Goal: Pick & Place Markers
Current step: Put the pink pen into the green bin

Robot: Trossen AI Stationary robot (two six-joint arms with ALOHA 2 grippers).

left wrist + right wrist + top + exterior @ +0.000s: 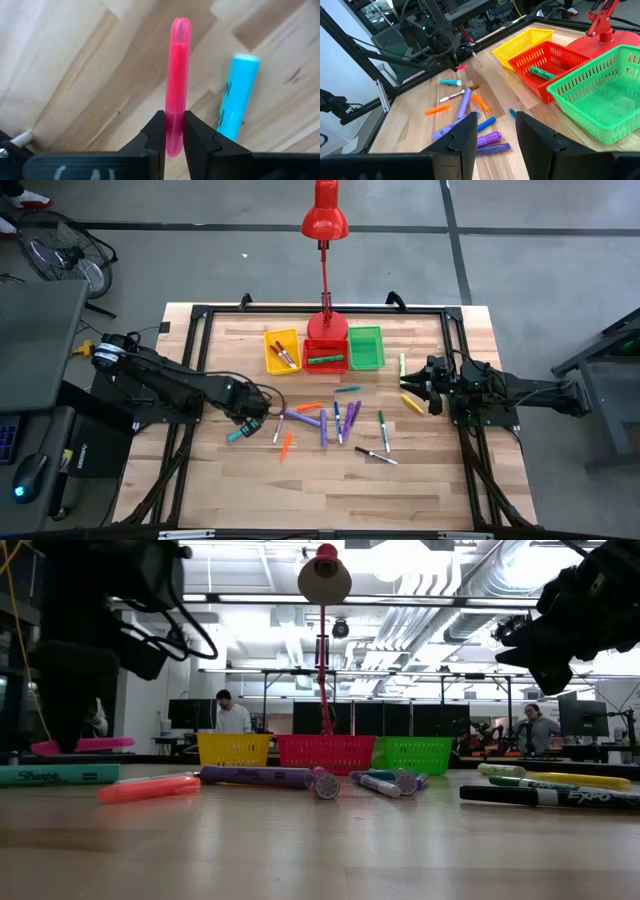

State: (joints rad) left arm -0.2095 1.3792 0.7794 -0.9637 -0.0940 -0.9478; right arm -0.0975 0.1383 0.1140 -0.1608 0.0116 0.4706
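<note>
My left gripper [252, 418] hangs over the table's left part, pointing down, shut on a pink marker [178, 75] that shows level above the wood in the low view [95, 745]. Below it a teal marker [237, 95] lies flat on the table. Several more markers [335, 420] in purple, orange, blue, green and black lie scattered mid-table. Far at the right edge, my right gripper [495, 132] stands open, holding nothing, with yellow markers [410, 402] lying near it. My left gripper pinches the pink marker between its two fingers, on the barrel near one end [175, 117]. The fingers [159, 131] come from above, pointing down, and lie across the marker. It sits level, lifted clear of the table, with most of its length sticking out to one side.
Yellow [282, 352], red [325, 355] and green [366, 347] bins stand in a row at the far middle; the yellow one holds a few markers, the red one a green marker. A red desk lamp [325, 220] rises behind them. A black frame [200, 315] borders the table.
</note>
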